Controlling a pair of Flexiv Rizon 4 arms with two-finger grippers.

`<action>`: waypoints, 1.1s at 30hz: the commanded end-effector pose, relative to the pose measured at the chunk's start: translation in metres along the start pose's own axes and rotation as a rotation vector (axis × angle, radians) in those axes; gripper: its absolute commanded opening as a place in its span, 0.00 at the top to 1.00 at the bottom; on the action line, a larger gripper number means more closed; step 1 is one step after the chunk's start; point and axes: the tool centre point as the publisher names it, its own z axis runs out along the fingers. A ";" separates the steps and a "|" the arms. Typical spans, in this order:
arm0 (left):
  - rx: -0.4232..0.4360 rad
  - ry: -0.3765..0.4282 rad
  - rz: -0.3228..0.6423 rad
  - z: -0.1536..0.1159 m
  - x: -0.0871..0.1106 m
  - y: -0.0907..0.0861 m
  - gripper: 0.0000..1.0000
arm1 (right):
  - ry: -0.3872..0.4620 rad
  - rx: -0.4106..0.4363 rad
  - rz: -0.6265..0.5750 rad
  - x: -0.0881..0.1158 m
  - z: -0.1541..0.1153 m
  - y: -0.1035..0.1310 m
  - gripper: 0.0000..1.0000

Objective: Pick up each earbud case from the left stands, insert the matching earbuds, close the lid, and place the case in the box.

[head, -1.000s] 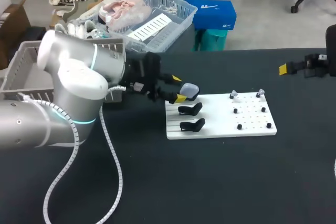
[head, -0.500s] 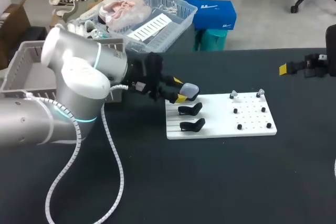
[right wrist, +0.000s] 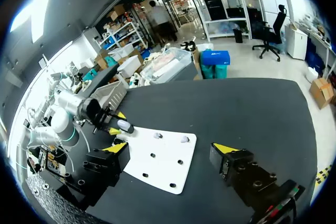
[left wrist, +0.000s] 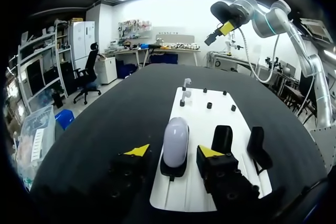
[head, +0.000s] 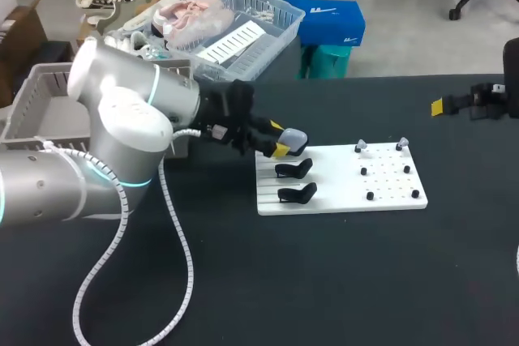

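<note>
A black counter (head: 324, 281) fills most of the scene, its matte top running from the near edge to the far edge. A white rectangular board (head: 340, 202) lies flat on it, a little right of the middle, with its long sides running left to right. The left part of the board is cut with fine parallel grooves (head: 267, 182). Small black pegs (head: 370, 195) stand in rows on the right part, well apart from one another.
</note>
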 end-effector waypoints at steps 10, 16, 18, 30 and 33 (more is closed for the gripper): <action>0.001 0.002 -0.010 0.003 0.002 0.003 0.47 | 0.000 -0.001 -0.001 0.000 0.000 0.000 0.00; 0.003 -0.001 -0.011 0.002 0.002 0.003 0.53 | 0.000 -0.001 -0.001 0.000 0.000 0.000 0.00; 0.005 -0.001 -0.011 0.002 0.002 0.002 0.55 | 0.000 -0.001 -0.001 0.000 0.000 0.000 0.00; 0.012 -0.003 -0.012 0.003 0.002 0.001 0.58 | 0.000 -0.001 -0.001 0.000 0.000 0.000 0.00; 0.012 -0.004 -0.012 0.003 0.002 0.001 0.64 | 0.000 -0.001 -0.001 0.000 0.000 0.000 0.00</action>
